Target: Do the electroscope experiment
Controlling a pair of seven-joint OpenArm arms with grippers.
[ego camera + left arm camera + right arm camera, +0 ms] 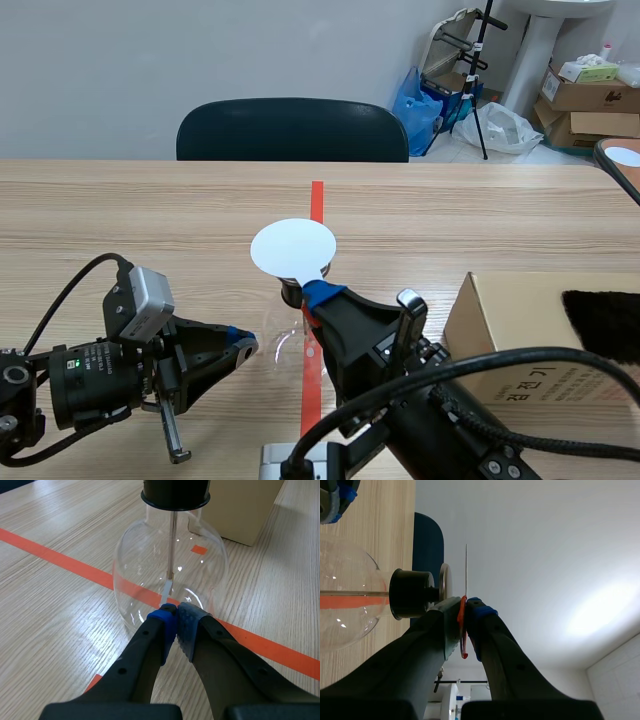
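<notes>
The electroscope is a clear glass flask (pixel 285 340) with a black stopper (pixel 175 492) and a thin rod inside, standing on the red tape line. My left gripper (pixel 175 612) is shut, its tips just short of the flask's (pixel 170 575) lower wall, holding nothing. My right gripper (pixel 318 295) is shut on the red handle (pixel 463 630) of a thin white disc (pixel 292 248). The disc (pixel 466 570) is held flat just above the electroscope's metal top plate (pixel 445 582); whether they touch I cannot tell. The left gripper (pixel 335 500) also shows beside the flask (pixel 345 595).
A cardboard box (pixel 520 330) stands to the right of the flask with a black furry cloth (pixel 605 320) on it. A dark chair (pixel 292 130) stands beyond the table's far edge.
</notes>
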